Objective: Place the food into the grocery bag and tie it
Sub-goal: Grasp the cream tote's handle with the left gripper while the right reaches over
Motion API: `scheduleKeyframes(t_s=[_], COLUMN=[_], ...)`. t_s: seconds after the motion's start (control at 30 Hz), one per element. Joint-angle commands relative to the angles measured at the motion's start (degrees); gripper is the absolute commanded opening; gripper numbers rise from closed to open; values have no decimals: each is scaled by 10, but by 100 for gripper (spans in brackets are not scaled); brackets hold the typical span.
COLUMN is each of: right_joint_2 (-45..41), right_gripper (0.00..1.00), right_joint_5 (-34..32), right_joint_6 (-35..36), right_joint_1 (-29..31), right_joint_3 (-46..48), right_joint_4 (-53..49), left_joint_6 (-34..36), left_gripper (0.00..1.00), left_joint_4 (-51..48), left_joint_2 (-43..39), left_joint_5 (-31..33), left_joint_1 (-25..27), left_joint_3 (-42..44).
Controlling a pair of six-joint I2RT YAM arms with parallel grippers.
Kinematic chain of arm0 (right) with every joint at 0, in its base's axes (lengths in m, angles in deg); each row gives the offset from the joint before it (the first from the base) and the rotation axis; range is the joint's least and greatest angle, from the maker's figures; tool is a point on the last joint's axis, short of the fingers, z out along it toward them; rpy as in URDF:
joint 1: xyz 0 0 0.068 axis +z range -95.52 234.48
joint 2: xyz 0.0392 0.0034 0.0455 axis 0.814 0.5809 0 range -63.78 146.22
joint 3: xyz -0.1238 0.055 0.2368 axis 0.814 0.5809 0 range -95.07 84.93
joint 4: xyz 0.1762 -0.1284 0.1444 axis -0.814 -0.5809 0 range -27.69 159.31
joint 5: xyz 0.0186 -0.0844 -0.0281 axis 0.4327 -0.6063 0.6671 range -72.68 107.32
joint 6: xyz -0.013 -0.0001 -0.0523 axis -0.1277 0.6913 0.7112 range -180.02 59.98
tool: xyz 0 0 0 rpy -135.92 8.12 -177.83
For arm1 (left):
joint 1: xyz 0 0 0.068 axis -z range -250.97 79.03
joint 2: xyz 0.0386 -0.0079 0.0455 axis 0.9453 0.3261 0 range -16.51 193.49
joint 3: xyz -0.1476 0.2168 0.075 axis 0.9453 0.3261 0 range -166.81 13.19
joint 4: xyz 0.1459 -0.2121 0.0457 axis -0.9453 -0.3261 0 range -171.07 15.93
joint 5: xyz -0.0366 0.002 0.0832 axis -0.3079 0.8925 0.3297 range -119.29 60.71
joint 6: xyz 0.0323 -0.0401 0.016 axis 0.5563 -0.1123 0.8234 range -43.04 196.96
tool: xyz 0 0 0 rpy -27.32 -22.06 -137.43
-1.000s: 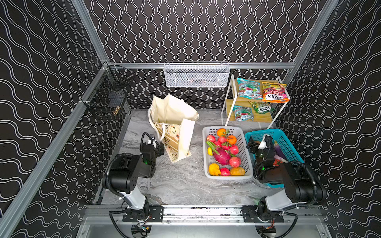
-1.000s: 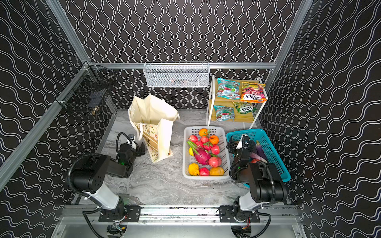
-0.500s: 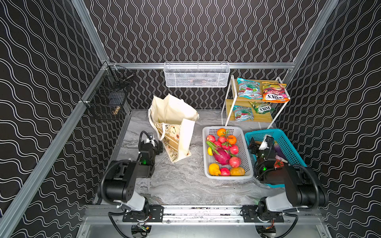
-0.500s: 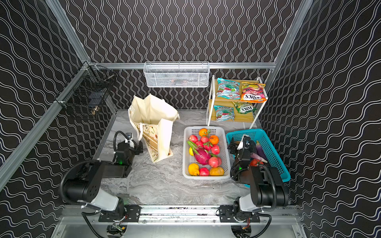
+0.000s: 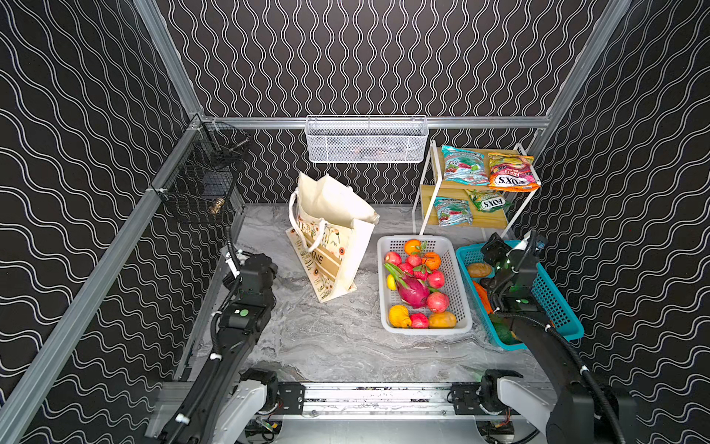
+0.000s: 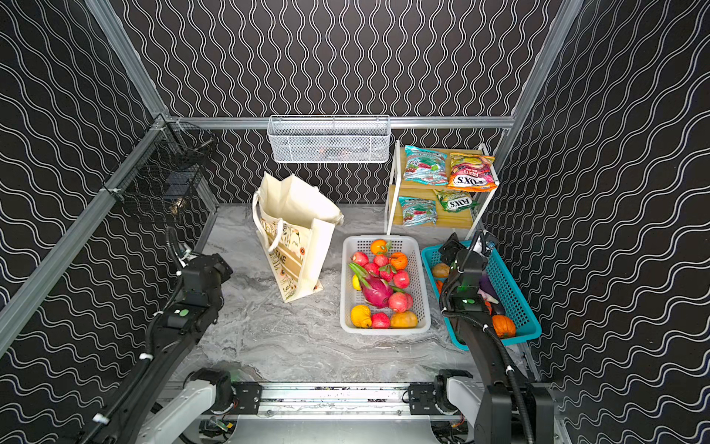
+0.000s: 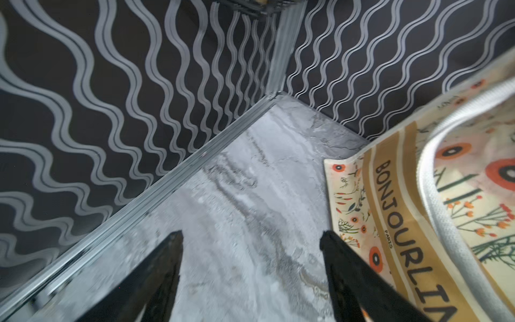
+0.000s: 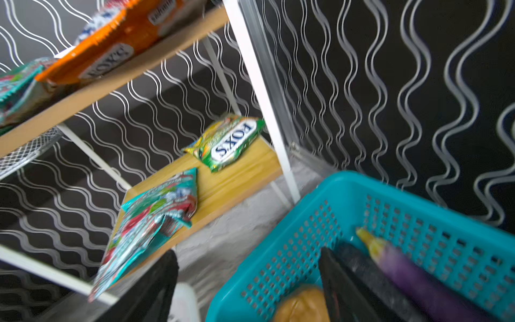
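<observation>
The fingers of the left gripper [image 7: 250,235] are seen spread wide in the left wrist view, with only the bare marble floor [image 7: 250,181] showing between them and nothing held. Just beside one finger, the printed face of the grocery bag [image 7: 418,223] is seen, its tan lettered band and a white strap handle close by but not touched. The fingers of the right gripper [image 8: 247,252] are likewise held apart and empty in the right wrist view, poised over the near corner of the teal basket [image 8: 306,223], in which a purple eggplant [image 8: 418,276] is laid just beside one finger. Beyond that basket a teal packet [image 8: 156,217] and a green FOX'S packet [image 8: 228,142] are found on the lower board of the shelf rack [image 8: 237,178]. In both top views the cream bag [image 5: 334,246] is shown standing upright on the floor with its mouth open, between the left arm and the white basket [image 5: 426,330]. That basket is filled with the toy produce, among it the magenta dragon fruit [image 5: 413,292] and an orange [image 5: 413,246]. An orange FOX'S packet [image 5: 511,177] is laid on the rack's top board
</observation>
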Motion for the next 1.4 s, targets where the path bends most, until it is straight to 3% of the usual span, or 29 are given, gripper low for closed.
scheduleKeyframes(t_s=[0.0,0.13,0.3,0.37,0.53,0.67,0.73,0.8,1.03,1.37], right_joint_2=[-20,-33,-7,2,16,22,25,26,22,18], right_gripper=[75,73,73,73,73,74,74,74,75,75], right_joint_5=[82,164,202,206,214,207,199,197,182,176], right_joint_6=[-76,-92,-92,-94,-98,-94,-93,-93,-78,-62], right_joint_1=[8,26,90,116,187,244,263,288,298,298], right_joint_3=[-24,-63,-138,-169,-215,-216,-216,-216,-209,-209], right_joint_4=[-158,-224,-293,-316,-333,-323,-320,-316,-319,-329], left_joint_6=[-66,-37,-43,-50,-65,-102,-118,-131,-179,-183], left_gripper=[78,82,83,82,80,83,98,99,98,89], left_joint_4=[-176,-238,-258,-268,-296,-322,-311,-291,-277,-272], left_joint_2=[-34,-42,51,95,205,270,282,286,336,418], left_joint_5=[0,-83,-228,-251,-225,-212,-206,-200,-191,-226], left_joint_1=[1,1,8,28,104,114,113,114,110,59], left_joint_3=[-39,-122,-246,-293,-401,-454,-462,-463,-508,-554])
